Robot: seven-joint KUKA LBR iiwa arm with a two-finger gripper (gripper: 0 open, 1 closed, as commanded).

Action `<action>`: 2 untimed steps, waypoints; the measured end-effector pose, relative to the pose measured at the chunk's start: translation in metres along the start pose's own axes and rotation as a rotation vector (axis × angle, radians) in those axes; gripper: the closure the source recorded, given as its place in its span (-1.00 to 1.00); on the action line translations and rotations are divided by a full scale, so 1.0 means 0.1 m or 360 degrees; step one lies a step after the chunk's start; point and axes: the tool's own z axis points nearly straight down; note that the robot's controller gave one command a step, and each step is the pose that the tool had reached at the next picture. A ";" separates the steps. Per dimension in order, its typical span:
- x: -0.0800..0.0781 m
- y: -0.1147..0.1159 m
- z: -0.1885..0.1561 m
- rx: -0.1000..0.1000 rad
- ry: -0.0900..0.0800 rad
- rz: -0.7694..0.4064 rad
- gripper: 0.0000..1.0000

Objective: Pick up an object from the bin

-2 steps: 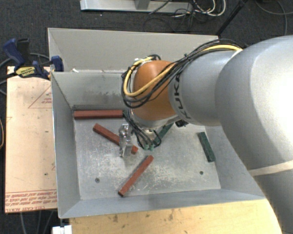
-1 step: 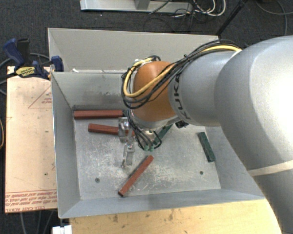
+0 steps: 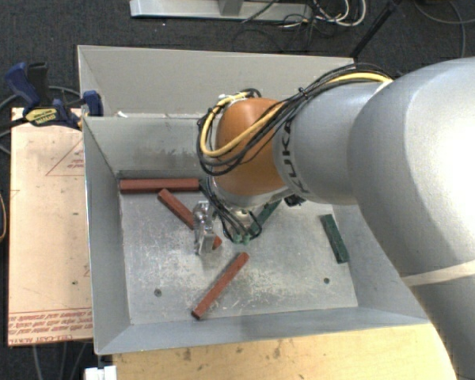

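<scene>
Bin floor [image 3: 293, 279]: frontmost red-brown stick [image 3: 220, 285] lies near the tool [image 3: 206, 242].

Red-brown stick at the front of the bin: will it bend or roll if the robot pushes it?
The red-brown stick is probably stiff: it lies dead straight. It looks thin, so likely light. Its end looks blocky, not round, so a push would probably slide it over the bin floor rather than roll it.
</scene>
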 end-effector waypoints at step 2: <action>0.12 -0.55 0.01 0.0006 0.0011 -0.0035 -1.00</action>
